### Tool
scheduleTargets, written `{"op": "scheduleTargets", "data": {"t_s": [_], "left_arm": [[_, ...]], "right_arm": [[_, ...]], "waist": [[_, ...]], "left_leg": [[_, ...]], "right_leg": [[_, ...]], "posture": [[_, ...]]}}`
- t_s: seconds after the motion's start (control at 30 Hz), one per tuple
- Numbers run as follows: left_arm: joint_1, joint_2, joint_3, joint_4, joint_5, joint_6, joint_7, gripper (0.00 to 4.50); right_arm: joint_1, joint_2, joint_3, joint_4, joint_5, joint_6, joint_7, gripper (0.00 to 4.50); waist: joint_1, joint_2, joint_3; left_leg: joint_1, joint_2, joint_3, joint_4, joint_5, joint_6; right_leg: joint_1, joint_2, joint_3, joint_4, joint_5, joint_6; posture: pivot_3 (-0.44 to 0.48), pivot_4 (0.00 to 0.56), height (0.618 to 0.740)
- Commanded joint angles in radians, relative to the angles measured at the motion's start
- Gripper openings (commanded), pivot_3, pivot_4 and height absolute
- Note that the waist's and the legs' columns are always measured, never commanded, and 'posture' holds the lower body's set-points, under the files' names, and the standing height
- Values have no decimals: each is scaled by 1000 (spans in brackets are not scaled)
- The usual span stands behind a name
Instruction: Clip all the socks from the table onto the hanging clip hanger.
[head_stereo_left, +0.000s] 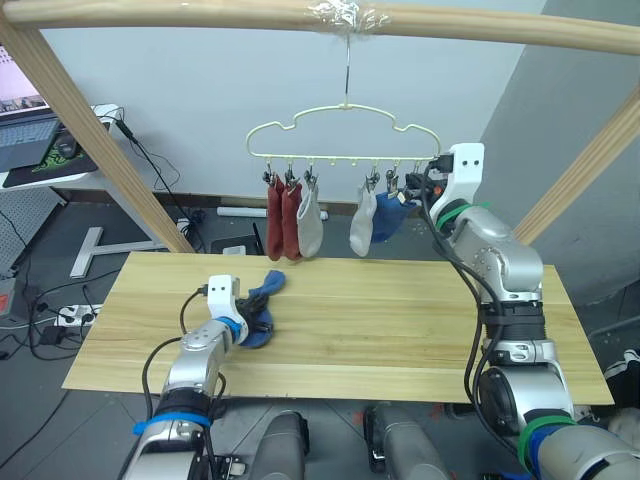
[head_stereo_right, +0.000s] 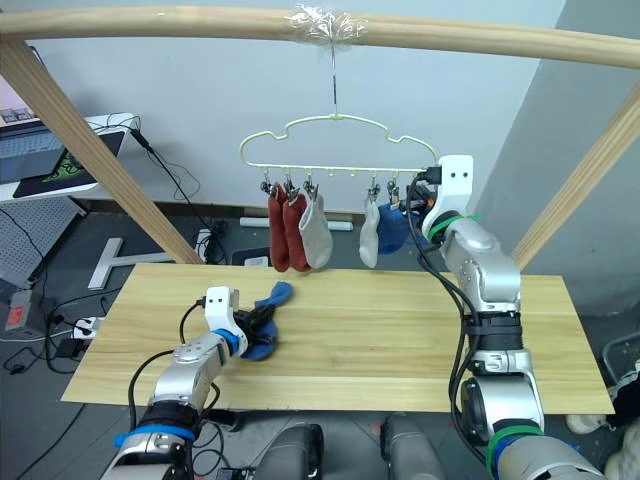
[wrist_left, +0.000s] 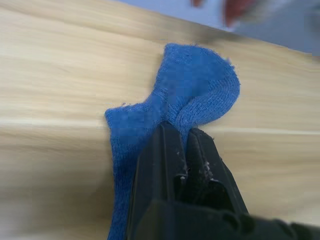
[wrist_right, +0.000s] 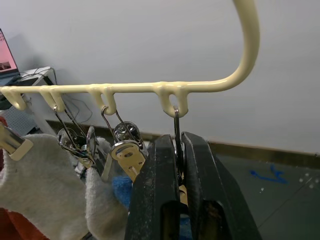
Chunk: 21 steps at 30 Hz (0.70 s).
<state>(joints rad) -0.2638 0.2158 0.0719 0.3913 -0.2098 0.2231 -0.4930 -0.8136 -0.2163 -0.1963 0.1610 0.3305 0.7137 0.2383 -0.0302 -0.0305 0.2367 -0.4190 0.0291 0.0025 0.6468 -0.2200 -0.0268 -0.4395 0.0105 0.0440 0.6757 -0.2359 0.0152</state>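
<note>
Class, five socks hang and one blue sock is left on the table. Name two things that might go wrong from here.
1. The left gripper pinches only a fold of the blue sock, so it may slip when lifted.
2. The right gripper squeezes the end clip on the clip hanger; pulling might swing the hanger.

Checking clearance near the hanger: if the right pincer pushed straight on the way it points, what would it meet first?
The right pincer already sits at the end clip's wire; straight on it would likely pass below the clip hanger bar and meet the wall behind, though depth is unclear.
</note>
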Motion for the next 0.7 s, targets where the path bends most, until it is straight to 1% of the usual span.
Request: {"op": "scheduleTargets", "data": {"t_s": [0.03, 0.17, 0.3, 0.43, 0.53, 0.7], "left_arm": [[13, -67, -90, -247, -47, 69, -19, 20], [16, -129, -168, -405, -49, 138, 8, 20], [-12, -166, -203, -470, -45, 169, 41, 20], [-50, -188, -223, -489, -42, 191, 61, 20], [-100, -202, -243, -462, -23, 179, 74, 20], [-149, -222, -232, -406, -19, 151, 86, 20]], "right_arm": [[-54, -29, -77, -26, 92, 150, -6, 0], [-98, -45, -124, -29, 161, 298, -19, 0], [-118, -56, -136, -46, 210, 410, -25, 0], [-133, -48, -155, -63, 241, 465, -48, 0], [-153, -32, -184, -72, 269, 508, -70, 0], [-163, -14, -212, -83, 289, 545, -104, 0]], "waist": [[0, 0, 0], [-3, 0, 0], [-9, 0, 0], [-16, 0, 0], [-17, 0, 0], [-23, 0, 0]], "left_leg": [[-1, 0, 0, 0, 0, 0], [-1, 0, 0, -1, 0, 0], [0, 1, -1, -2, 0, 0], [0, 1, -1, -1, 0, 0], [-1, 0, 0, -1, 0, 0], [-2, 0, 0, -1, 0, 0]], "right_leg": [[0, 0, 0, -1, 0, 0], [0, 1, 1, -2, 0, 0], [0, 3, 1, -2, 0, 0], [0, 5, 1, -2, 0, 0], [0, 4, 0, -2, 0, 0], [0, 4, 1, -6, 0, 0]], "posture": [[-24, 235, 740], [-35, 237, 740], [-43, 238, 740], [-51, 240, 740], [-56, 241, 740], [-60, 244, 740]]}}
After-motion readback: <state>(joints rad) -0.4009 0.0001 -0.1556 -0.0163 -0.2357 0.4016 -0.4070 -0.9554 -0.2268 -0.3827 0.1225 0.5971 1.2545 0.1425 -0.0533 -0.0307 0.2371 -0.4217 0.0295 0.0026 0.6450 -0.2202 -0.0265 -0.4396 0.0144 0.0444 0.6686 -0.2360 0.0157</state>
